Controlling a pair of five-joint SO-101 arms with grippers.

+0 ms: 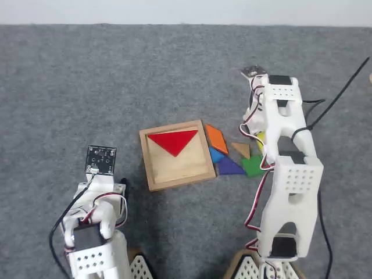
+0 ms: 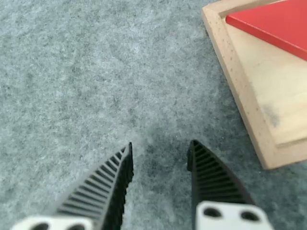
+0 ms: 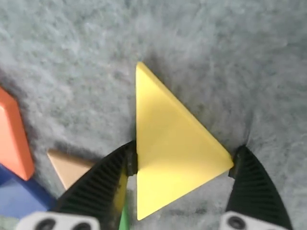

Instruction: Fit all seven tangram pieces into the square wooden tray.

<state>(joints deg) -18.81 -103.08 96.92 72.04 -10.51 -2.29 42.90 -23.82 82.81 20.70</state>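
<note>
Only the red triangle (image 1: 173,141) is seated in the tray (image 1: 145,163); six pieces are left outside. The yellow triangle (image 3: 168,148), near the tray, is clamped by the right gripper (image 3: 185,155). The left gripper (image 2: 160,146) is spread and empty.

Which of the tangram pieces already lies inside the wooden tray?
The red triangle: it lies in the tray, while the others lie outside it on the carpet.

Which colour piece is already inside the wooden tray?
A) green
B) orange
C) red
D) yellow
C: the red triangle lies inside the tray.
</note>
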